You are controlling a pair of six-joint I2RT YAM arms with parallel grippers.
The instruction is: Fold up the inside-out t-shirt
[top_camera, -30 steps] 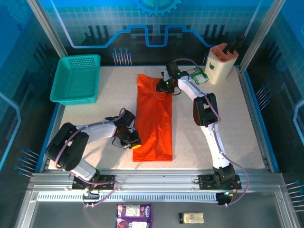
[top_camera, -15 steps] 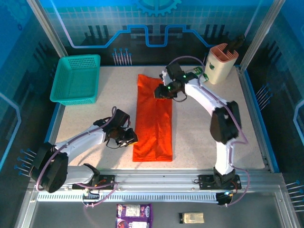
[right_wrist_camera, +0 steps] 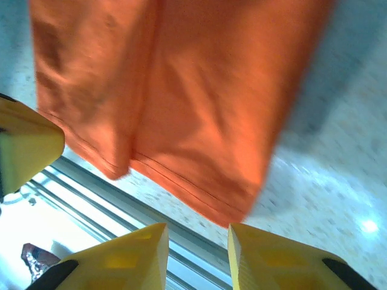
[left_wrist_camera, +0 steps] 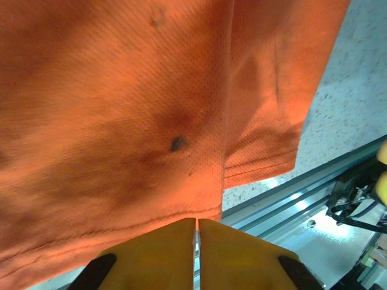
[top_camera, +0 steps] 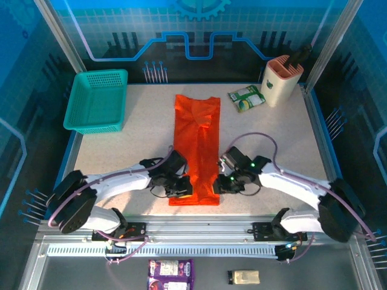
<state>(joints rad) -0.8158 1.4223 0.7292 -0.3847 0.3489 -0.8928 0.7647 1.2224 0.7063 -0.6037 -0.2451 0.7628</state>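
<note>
The inside-out t-shirt (top_camera: 196, 148) is bright orange and lies as a long narrow strip down the middle of the table, hem toward me. My left gripper (top_camera: 182, 190) is above its near left corner. In the left wrist view the yellow fingers (left_wrist_camera: 163, 248) are pressed together, and the left gripper (left_wrist_camera: 198, 225) is shut on nothing above the shirt's hem (left_wrist_camera: 121, 226). My right gripper (top_camera: 224, 184) is at the near right edge. It stands open (right_wrist_camera: 197, 234), with the shirt's near corner (right_wrist_camera: 233, 211) just beyond its fingertips and no cloth between them.
A teal basket (top_camera: 97, 99) stands at the back left. A beige holder (top_camera: 281, 78) and a green packet (top_camera: 247, 96) are at the back right. The metal front rail (top_camera: 199, 229) runs just beyond the hem. The left gripper's yellow finger (right_wrist_camera: 24, 145) shows in the right wrist view.
My right arm has swung from the shirt's far end down to its near right corner. My left gripper has moved right along the near edge over the hem.
</note>
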